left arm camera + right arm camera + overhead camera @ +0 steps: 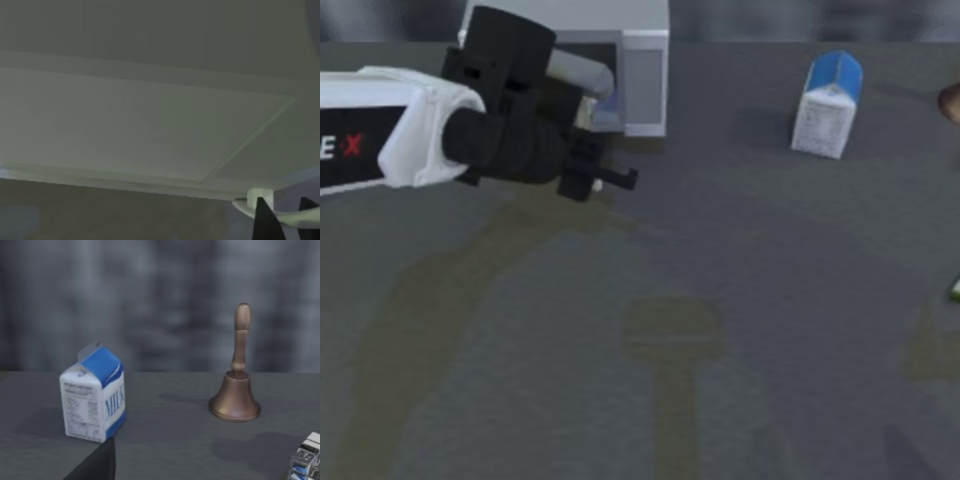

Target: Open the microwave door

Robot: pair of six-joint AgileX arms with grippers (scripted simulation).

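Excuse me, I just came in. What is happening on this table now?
The left arm has reached to the microwave at the table's far left, and its gripper is at the front of the door, with the dark fingers around the white handle. A milk carton stands to the right. The right arm is out of the top view.

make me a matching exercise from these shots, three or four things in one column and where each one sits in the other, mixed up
Things:
1. microwave
2. milk carton
3. bell
4. left gripper

Places:
A. in the right wrist view, standing apart from the carton on the same dark table
B. far edge of the table, left of centre in the top view
C. just in front of the microwave, at its door
D. far side of the table, right of the microwave

Pairs: 1-B, 2-D, 3-A, 4-C
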